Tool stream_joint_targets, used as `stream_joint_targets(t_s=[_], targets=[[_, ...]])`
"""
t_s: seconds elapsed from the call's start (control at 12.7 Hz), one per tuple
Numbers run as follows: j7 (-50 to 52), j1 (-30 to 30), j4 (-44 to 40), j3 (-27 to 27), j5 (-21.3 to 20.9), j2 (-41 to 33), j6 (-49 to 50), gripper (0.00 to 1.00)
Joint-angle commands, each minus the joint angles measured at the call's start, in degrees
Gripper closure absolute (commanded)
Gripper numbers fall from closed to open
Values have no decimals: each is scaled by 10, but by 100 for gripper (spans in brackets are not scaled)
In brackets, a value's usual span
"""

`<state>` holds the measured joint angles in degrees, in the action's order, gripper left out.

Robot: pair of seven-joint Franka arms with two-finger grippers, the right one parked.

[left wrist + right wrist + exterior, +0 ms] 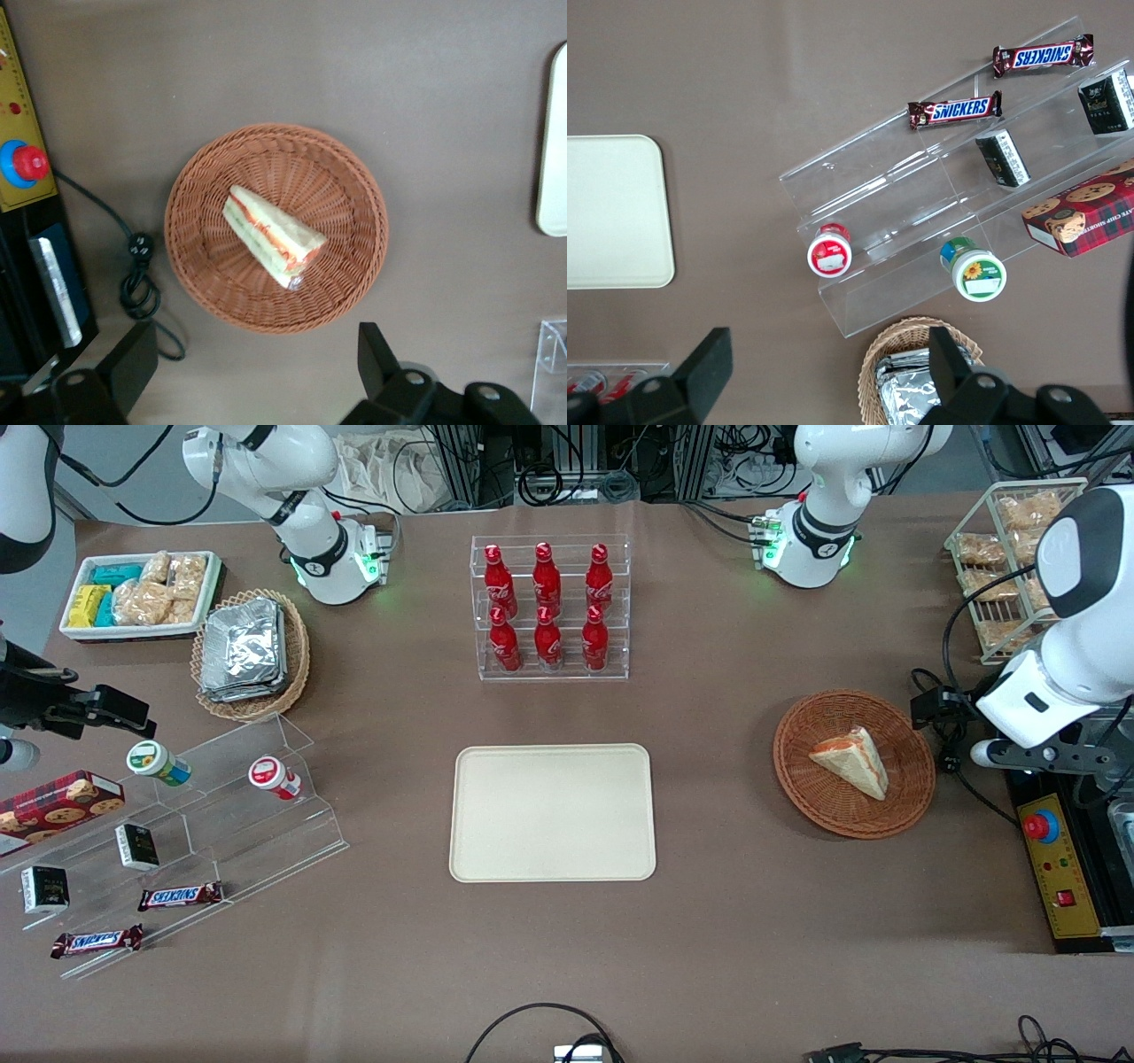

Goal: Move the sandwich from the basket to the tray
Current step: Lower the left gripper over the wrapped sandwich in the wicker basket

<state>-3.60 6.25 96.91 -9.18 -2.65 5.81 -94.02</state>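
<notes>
The sandwich [852, 760] [270, 235], a pale wedge with red-orange filling along its edge, lies in the round reddish-brown wicker basket [802, 779] [354, 186]. My gripper [943, 731] [255, 354] hangs open and empty above the table, just outside the basket's rim toward the working arm's end. It touches neither basket nor sandwich. The cream tray [552, 812] [554, 177] [611, 212] lies flat with nothing on it at mid-table, beside the basket toward the parked arm's end.
A clear rack of red bottles [549, 607] stands farther from the front camera than the tray. A yellow control box with a red button [1059, 859] and a coiled cable [137, 283] lie close to the basket. A wire snack rack [1010, 558] stands near the arm.
</notes>
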Motion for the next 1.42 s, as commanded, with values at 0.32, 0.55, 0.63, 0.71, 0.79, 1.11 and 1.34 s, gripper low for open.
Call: stream_joint_targets(t_s=[0.32,0.55,0.63,0.71,0.79,1.11,1.34], targets=[[53,-11,-74,-3,-12,58,31,0],[259,-8,30,-3,11,20,-52,0],[297,-5,94,-1,14,-13,-109,0],[333,-4,151,0,14,-39,-154,0],[401,-4,192,1,22,-50,-187,0],[566,-4,313,0,33,-70,-318,0],[620,-3,338,0,33,-55,-333,0]])
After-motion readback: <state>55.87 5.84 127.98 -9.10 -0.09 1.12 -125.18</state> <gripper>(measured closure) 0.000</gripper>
